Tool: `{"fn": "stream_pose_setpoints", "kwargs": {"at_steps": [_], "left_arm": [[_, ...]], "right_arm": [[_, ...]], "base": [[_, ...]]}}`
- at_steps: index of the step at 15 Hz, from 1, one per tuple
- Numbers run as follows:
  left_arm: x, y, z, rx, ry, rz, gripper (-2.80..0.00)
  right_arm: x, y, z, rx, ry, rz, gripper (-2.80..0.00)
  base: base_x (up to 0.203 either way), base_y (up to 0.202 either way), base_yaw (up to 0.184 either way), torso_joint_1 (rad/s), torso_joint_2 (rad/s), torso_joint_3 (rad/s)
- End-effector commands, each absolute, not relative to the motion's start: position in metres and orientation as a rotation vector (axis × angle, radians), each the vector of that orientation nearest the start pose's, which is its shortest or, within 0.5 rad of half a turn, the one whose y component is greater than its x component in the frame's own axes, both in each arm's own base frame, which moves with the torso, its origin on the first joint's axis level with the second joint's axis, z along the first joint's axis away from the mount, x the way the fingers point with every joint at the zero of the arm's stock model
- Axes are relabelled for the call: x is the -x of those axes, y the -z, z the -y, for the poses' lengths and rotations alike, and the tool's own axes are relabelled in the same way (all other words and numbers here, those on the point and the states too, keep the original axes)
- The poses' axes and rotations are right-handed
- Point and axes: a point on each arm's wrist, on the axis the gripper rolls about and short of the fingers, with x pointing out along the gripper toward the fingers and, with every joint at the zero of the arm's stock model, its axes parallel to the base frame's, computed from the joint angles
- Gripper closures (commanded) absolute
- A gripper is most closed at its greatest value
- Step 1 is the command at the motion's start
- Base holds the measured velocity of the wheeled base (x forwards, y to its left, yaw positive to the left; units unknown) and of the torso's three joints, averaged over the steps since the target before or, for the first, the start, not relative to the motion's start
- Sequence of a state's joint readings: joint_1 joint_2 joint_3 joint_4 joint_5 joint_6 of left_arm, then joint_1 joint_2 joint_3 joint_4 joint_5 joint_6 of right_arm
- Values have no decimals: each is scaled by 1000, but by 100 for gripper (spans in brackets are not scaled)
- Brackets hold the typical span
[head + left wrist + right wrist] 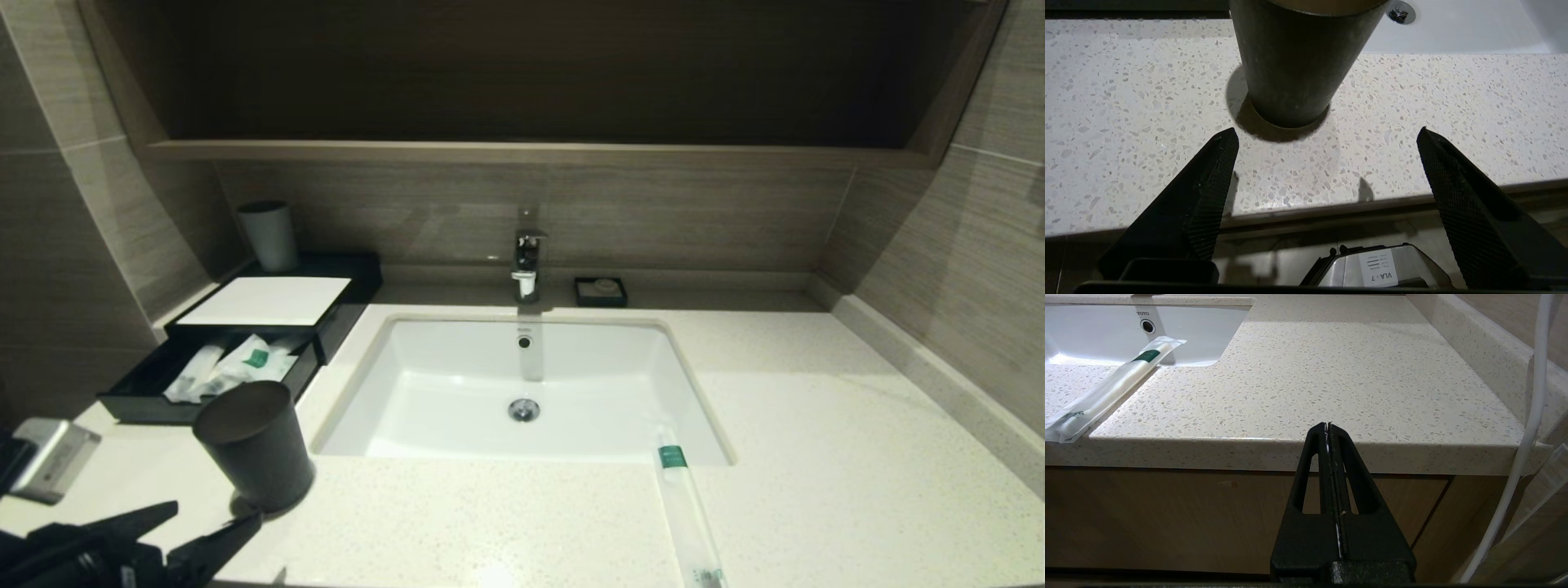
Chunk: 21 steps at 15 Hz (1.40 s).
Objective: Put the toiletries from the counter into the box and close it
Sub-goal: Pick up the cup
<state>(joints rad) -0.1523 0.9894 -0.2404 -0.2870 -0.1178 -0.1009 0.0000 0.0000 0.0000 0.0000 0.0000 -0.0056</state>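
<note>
1. Head view only: black box (245,343) at the bench's (816,425) back left, drawer pulled out, several sachets (237,369) lying inside.
2. Same view: one long sachet (687,514) on the bench at the sink's (522,384) front right corner, its near end reaching the front edge.
3. Left pincer (219,516) low at the front left edge, spread wide and empty, just short of the dark cup (255,445).
4. Left wrist view: fingers (1208,192) either side of bare stone, cup (1298,61) ahead, apart from both.
5. Right wrist view alone: right pincer (1327,425) pressed shut, empty, below the bench's front edge; sachet (1110,392) overhanging that edge.
</note>
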Motion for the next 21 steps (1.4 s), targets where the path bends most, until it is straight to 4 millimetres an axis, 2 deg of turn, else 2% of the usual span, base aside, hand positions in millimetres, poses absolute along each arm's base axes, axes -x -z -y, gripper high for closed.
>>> {"fn": "stream_pose_setpoints", "kwargs": {"at_steps": [1, 14, 21], "left_arm": [[-118, -137, 20, 85, 222, -503, -280], [-143, -126, 23, 72, 164, -477, -280], [-152, -121, 35, 71, 176, -485, -280]], "right_arm": [[23, -75, 0, 6, 0, 0, 0], [23, -75, 0, 6, 0, 0, 0], [23, -75, 0, 6, 0, 0, 0]], "base": [[0, 0, 0, 0, 0, 0], [0, 0, 0, 0, 0, 0], [0, 0, 0, 0, 0, 0]]}}
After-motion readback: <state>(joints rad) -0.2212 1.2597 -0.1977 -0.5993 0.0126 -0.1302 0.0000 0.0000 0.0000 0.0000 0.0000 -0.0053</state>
